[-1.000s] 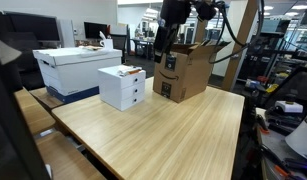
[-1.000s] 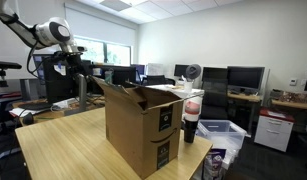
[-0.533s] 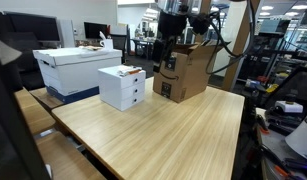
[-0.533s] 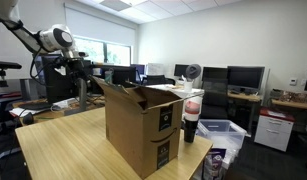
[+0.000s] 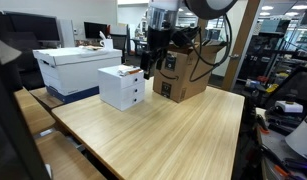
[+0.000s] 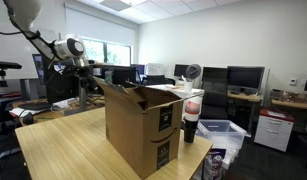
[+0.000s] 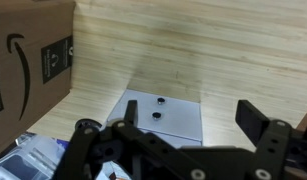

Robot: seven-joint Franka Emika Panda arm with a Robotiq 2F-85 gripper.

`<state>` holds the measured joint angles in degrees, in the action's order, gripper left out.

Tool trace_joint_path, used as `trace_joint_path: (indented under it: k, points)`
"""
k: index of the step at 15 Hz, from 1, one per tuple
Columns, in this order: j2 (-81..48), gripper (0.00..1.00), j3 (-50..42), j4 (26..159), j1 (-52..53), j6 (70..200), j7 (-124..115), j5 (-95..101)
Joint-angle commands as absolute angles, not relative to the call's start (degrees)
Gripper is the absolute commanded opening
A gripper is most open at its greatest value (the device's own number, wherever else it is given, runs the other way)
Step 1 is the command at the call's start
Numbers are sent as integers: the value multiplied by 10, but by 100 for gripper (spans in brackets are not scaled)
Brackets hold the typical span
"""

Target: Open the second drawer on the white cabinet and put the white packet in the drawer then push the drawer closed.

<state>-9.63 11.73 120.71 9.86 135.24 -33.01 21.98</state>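
White drawer fronts sit flush on the white cabinet (image 5: 123,88) just below and beside my gripper (image 5: 147,66), so none of the task is done yet. The second drawer (image 5: 139,97) is shut and its dark pull untouched. My jaws stand wide apart with nothing between them (the wrist view shows both fingers (image 7: 258,122) spread above the cabinet's front). Left to do, as I judge it: pull that lower drawer out, fetch the white packet (image 5: 127,71), drop it in and push the drawer home. I take the packet to be the small flat thing with a touch of colour on the cabinet's top, just beside my gripper, though it is too small to be sure. A bluish printed patch at the wrist view's lower corner may be the same thing, cut off by the frame edge. In an exterior view the cardboard box (image 6: 143,125) hides the cabinet altogether, and I cannot tell how high my jaws hang above the pulls.
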Motion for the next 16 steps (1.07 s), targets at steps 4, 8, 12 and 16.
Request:
trace_joint_path:
  k: [4,8,12,16]
  points:
    - [-178,100,74,1139,116,1412,-315,191]
    - [-207,100,55,1111,121,1411,-310,165]
    - [-226,100,41,1099,123,1427,-308,147]
    - [-236,100,35,1107,119,1477,-285,128]
